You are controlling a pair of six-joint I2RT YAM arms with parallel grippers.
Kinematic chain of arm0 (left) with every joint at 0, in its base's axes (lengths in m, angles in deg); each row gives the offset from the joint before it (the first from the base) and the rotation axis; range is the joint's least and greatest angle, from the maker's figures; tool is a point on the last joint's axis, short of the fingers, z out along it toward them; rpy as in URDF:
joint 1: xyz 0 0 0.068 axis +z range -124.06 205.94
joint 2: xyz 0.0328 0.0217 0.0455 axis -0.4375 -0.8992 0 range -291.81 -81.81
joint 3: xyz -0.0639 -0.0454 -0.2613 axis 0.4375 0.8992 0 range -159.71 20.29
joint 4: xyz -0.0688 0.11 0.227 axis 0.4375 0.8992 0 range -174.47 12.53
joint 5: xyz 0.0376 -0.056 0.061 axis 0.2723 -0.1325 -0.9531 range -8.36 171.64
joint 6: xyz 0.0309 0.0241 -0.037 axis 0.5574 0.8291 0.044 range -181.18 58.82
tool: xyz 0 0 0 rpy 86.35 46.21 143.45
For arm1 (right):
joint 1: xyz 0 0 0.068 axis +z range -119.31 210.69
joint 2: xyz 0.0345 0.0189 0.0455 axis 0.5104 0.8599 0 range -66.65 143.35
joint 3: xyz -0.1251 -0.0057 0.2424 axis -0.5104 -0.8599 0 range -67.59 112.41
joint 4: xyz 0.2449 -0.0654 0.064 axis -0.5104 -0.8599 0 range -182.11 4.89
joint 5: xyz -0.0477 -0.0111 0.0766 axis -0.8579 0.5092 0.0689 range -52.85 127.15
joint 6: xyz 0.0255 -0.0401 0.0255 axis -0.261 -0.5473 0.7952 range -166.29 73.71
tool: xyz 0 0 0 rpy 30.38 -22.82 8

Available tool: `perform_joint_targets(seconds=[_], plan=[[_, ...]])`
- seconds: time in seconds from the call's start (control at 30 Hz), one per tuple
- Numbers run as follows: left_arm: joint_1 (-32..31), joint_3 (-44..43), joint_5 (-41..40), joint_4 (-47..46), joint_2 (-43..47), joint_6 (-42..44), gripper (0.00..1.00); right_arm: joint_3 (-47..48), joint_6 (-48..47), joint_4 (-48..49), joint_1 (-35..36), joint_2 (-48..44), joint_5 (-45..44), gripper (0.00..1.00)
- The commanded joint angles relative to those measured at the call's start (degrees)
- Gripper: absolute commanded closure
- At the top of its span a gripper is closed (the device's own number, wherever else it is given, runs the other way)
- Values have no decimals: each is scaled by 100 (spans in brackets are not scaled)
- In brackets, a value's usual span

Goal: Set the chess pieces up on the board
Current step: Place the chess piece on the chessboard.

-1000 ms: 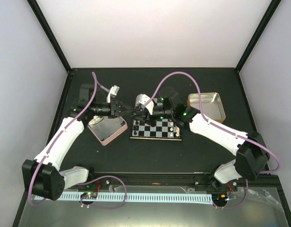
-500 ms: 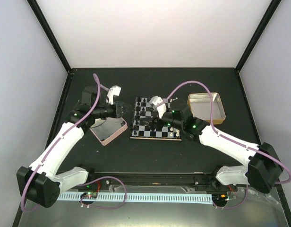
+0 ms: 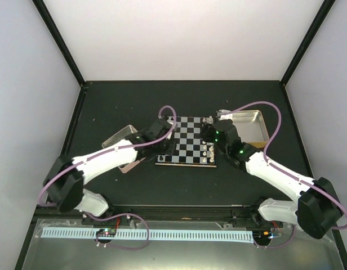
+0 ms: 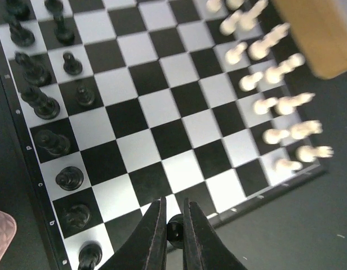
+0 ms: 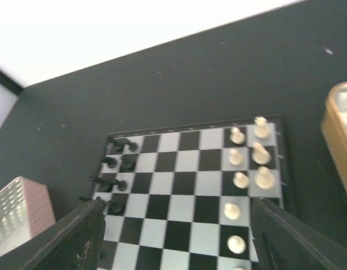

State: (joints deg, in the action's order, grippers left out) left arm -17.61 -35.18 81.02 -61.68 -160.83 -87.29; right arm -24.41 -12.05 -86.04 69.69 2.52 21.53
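Black chess pieces (image 4: pixel 41 104): we count 2 columns along 1 edge of the board (image 4: pixel 162 112), white pieces (image 4: pixel 263 73) opposite. 1 black piece (image 4: pixel 174 232) sits pinched in the left fingers (image 4: pixel 156 233) at the board's edge. Right fingers (image 5: pixel 78 236) are spread wide above the board. The board lies mid-desk (image 3: pixel 134 101), between pink tin (image 3: pixel 121 135) and gold-rimmed tin (image 3: pixel 249 121).

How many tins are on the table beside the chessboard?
2: a pink-rimmed tin left of the board, partly hidden by the left arm, and a gold-rimmed tin to its right.
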Motion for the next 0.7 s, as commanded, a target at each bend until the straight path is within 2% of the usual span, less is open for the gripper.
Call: perform_joint_targets(seconds=[0.0, 0.13, 0.67], plan=[[-194, -545, -1092, 176, -862, -347, 98, -196, 841, -317, -217, -202, -516, 29], [-200, -746, -1349, 224, -1494, -475, 98, -293, 872, -370, -294, -288, -448, 29], [-189, -1211, -2383, -113, -2364, -466, 98, -295, 874, -412, -415, -207, -267, 29]])
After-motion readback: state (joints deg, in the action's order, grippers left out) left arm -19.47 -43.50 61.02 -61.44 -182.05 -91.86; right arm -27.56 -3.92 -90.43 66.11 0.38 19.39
